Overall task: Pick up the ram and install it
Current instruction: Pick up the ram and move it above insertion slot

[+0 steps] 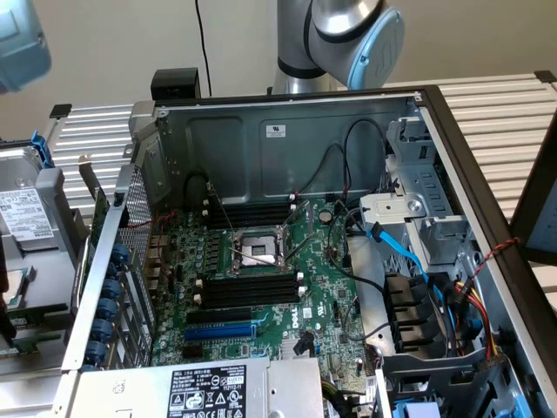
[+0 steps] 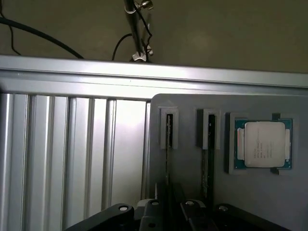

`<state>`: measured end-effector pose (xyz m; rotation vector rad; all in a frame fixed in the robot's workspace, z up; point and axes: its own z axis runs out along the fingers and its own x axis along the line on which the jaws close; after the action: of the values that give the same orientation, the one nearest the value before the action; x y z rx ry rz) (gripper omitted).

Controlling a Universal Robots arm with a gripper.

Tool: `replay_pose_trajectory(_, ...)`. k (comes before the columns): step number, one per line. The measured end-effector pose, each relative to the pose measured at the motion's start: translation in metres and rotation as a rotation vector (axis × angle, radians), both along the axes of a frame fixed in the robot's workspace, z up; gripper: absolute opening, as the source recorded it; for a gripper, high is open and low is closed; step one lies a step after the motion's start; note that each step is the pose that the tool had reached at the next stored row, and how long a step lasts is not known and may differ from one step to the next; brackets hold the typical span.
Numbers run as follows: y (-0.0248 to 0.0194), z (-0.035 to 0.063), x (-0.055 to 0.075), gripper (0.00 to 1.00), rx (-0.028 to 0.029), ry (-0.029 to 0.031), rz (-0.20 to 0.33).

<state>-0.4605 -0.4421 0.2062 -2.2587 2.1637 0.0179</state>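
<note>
The ram (image 2: 168,139) stands on edge in a slot of the gray holder tray (image 2: 250,197), beside a second stick (image 2: 210,144) and a processor (image 2: 263,144), apparently so its long edge is free to be pinched. The gripper (image 2: 169,209) is lined up close to it; whether it is open or closed cannot be told. The open computer case (image 1: 287,131) shows the black memory slots (image 1: 248,289) unfilled.

power supply label (image 1: 207,389): fine print and marks, not legible; white sticker (image 1: 276,131) on case wall (image 1: 218,152): not legible; drive label (image 1: 22,212): not legible; processor lid (image 2: 262,144): faint print, not legible
</note>
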Motion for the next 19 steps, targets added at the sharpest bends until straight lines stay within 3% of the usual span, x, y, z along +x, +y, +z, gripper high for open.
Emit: replay_pose_trajectory(19,0.0,-0.0043,0.0,0.2,-0.0002,0.0003,0.0)
